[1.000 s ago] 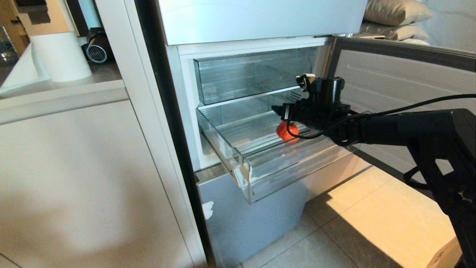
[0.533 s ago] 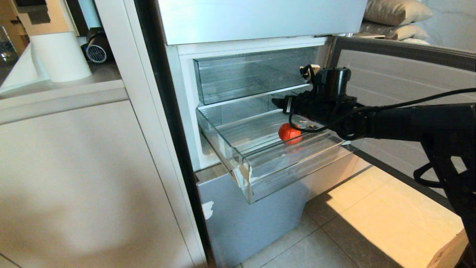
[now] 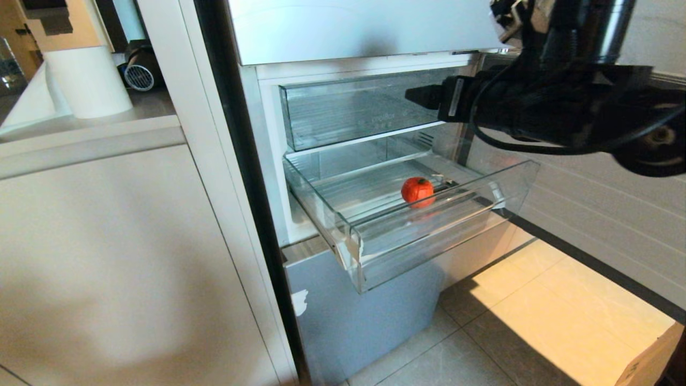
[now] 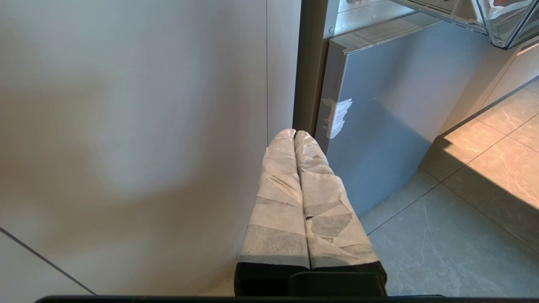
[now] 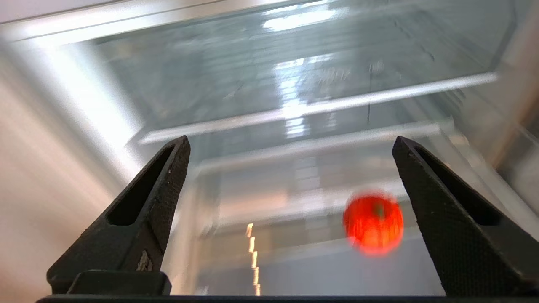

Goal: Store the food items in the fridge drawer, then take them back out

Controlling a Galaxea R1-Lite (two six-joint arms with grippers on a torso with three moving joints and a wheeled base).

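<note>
One red fruit (image 3: 417, 191) stem-up in pulled-out fridge drawer (image 3: 429, 236), right pincer (image 5: 290, 143) spread wide above, empty

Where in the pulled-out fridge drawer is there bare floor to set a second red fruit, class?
The fridge drawer holds only one red fruit, near its front lip. Bare ribbed floor runs from the fruit to the left wall and back toward the fridge. The open right gripper hangs above, apart; left gripper sits low, shut.

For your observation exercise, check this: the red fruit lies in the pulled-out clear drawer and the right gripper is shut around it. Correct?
Not quite. The red fruit does lie in the pulled-out drawer, but the right gripper is open and empty, its fingers wide apart and clear of the fruit. The right wrist view shows it.
</note>
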